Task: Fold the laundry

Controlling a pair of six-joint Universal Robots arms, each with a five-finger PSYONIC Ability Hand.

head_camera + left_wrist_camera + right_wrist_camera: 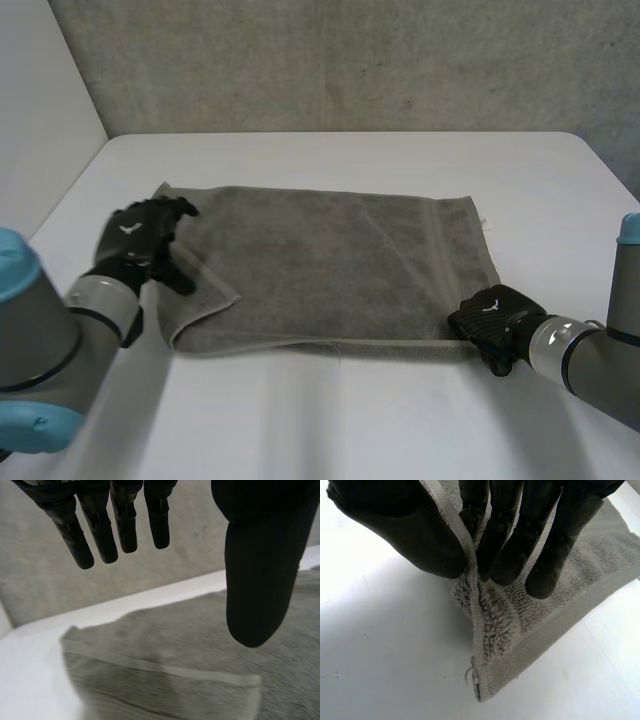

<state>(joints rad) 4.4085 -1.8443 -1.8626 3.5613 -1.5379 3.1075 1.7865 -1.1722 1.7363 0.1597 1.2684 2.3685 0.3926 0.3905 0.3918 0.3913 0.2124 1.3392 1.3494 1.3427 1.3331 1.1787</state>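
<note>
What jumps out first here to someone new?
A grey towel lies spread across the white table, its near left corner flipped over. The right hand pinches its near right corner between thumb and fingers; the left hand hovers open over the flipped corner.

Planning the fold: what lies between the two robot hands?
The grey towel, spread out, as the head view shows; the left robot hand is open over one end, the right robot hand pinches a corner.
</note>
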